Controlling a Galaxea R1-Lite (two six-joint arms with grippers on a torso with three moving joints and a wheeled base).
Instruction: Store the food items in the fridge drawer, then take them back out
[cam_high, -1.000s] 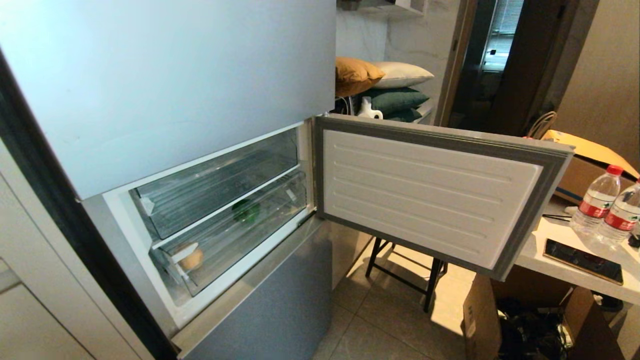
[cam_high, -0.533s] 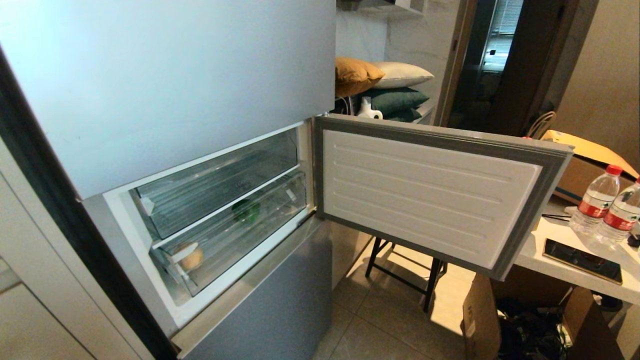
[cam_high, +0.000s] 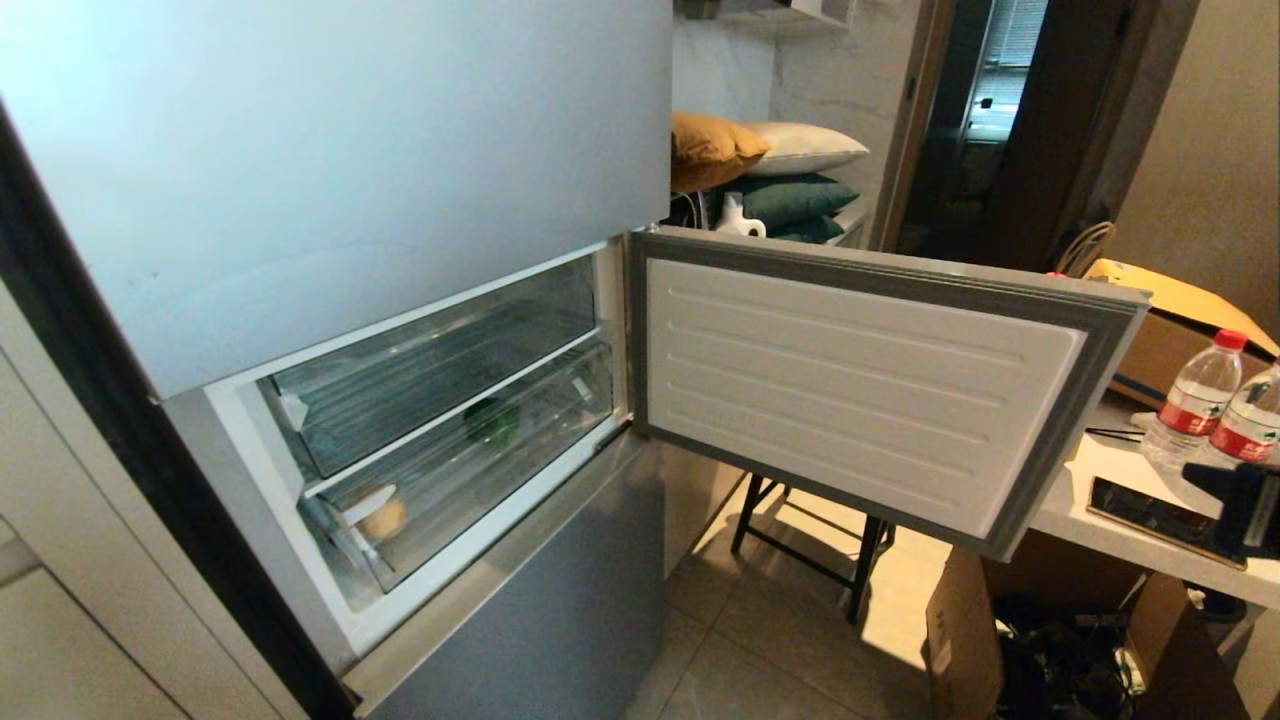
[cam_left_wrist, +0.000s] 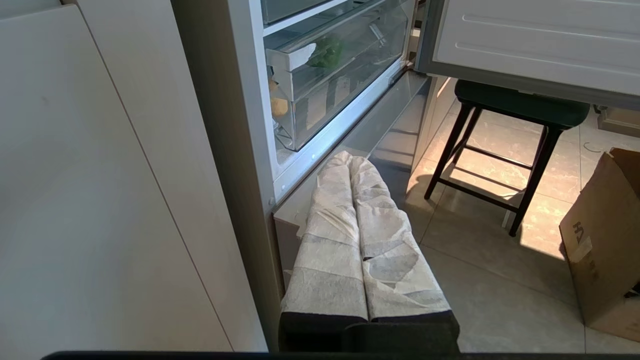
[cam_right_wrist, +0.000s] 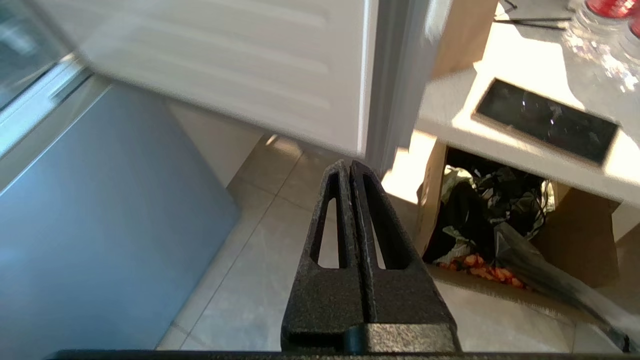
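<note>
My right pincer (cam_right_wrist: 349, 167) is clenched on nothing, over the tiled floor (cam_right_wrist: 280, 250), and my left pincer (cam_left_wrist: 350, 161) is clenched too. Beyond the left, the clear plastic fridge drawer (cam_high: 470, 470) holds the tan potato (cam_high: 383, 517) and green bell pepper (cam_high: 492, 420).

Fridge (cam_high: 330, 150) on the left, its door (cam_high: 860, 385) swung open to the right, two drawers stacked inside: bell pepper (cam_high: 492, 421) and potato (cam_high: 382, 517) sit in the lower fridge drawer (cam_high: 470, 470), potato at its left end, pepper further right. Stool (cam_high: 810, 545) under the open door; table (cam_high: 1110, 510) at right carries two bottles (cam_high: 1195, 400) and a phone (cam_high: 1150, 512), box (cam_high: 965, 630) beneath.
</note>
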